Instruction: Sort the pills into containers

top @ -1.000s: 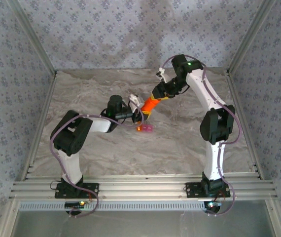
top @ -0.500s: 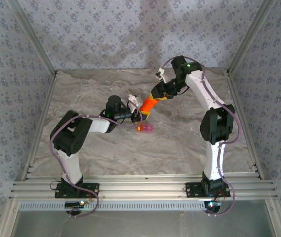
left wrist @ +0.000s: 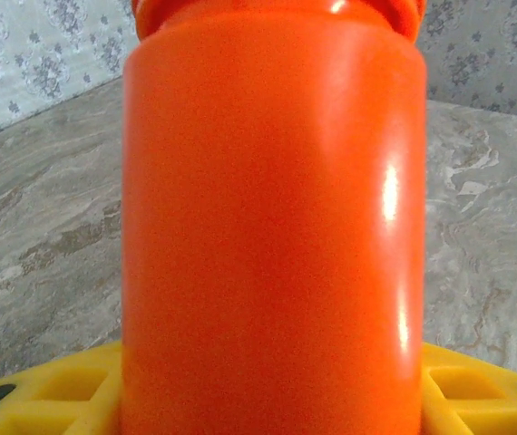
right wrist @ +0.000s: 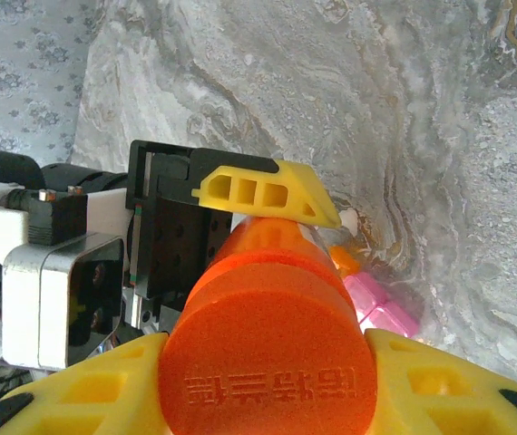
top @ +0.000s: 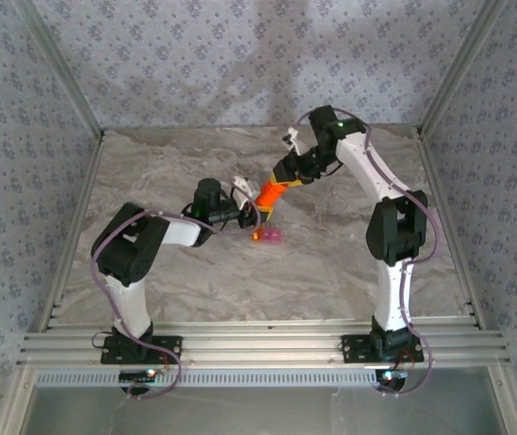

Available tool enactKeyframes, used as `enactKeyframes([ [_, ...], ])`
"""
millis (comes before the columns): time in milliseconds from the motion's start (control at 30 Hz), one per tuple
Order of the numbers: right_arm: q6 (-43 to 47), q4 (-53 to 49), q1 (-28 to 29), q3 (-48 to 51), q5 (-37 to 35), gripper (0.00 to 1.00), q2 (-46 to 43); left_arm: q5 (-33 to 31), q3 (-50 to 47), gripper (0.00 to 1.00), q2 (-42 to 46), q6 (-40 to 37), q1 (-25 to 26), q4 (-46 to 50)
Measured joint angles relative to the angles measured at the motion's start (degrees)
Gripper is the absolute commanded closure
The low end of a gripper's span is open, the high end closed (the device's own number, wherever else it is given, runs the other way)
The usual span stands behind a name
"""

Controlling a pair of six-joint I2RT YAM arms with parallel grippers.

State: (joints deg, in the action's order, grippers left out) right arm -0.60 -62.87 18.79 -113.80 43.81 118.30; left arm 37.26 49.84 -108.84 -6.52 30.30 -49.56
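An orange-red bottle (top: 270,193) hangs tilted over the table's middle, held from both ends. My left gripper (top: 246,208) is shut on its body (left wrist: 272,208), with yellow fingers (left wrist: 50,399) on either side. My right gripper (top: 288,172) is shut on the embossed cap (right wrist: 268,362), one yellow finger (right wrist: 449,385) at each side of it. The containers (top: 268,236), tiny joined orange and pink compartments, lie on the table just below the bottle. They also appear past the bottle in the right wrist view, as the pink part (right wrist: 378,306) and the orange part (right wrist: 345,261). The pills are hidden.
The marble table (top: 331,263) is walled by patterned panels with metal corner posts (top: 59,72). An aluminium rail (top: 258,344) runs along the near edge by the arm bases. The left arm's black and white wrist body (right wrist: 68,263) sits close beside the bottle.
The right wrist has swung a little to the left, and the bottle and left gripper have shifted slightly left with it. Both grips hold.
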Motion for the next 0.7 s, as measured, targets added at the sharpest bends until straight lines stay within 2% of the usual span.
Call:
enactKeyframes([
  [267,-0.9,-2.2,3.6,-4.1,-7.8,0.54,0.9,-0.9,-0.1,1.0,0.0,-0.1,0.0,1.7],
  [700,-1.8,1.0,3.8,-2.1,-7.4,0.52,1.2,-3.1,-0.5,1.0,0.0,0.1,0.1,3.2],
])
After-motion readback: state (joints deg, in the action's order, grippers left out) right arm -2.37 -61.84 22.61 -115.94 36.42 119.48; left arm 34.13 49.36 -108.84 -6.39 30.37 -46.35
